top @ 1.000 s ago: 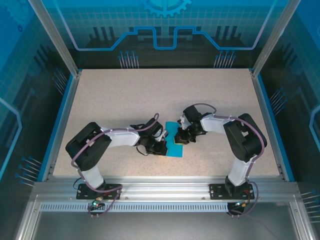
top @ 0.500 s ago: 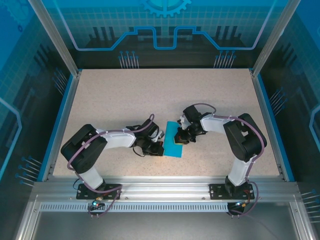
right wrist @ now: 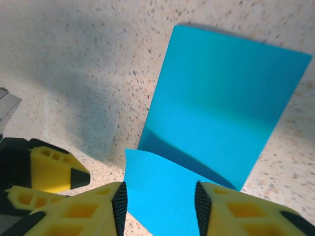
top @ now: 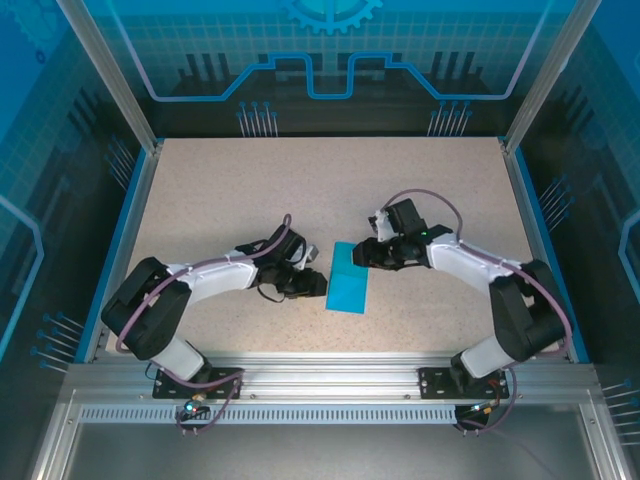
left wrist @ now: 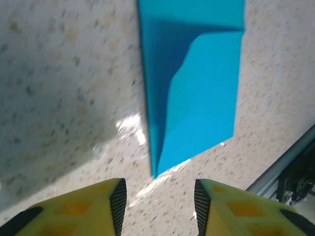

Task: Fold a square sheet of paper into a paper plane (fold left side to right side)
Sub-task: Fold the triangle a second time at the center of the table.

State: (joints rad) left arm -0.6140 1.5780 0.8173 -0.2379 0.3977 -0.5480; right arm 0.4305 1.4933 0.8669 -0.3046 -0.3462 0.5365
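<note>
From above, the square sheet of paper [top: 348,291] lies doubled into a narrow rectangle on the table [top: 250,190] between the left gripper [top: 318,284] and right gripper [top: 360,257], so the left-to-right fold looks made and pressing the crease flat should come next. The left wrist view shows spread fingers [left wrist: 115,201] just short of the paper, whose top layer seems to spring up. The right wrist view shows parted fingers [right wrist: 118,206] gripping nothing over a loose flap; no writing is legible anywhere.

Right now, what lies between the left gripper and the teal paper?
Bare speckled table, nothing else. In the left wrist view, the open left gripper faces the near corner of the folded teal paper across it.
</note>
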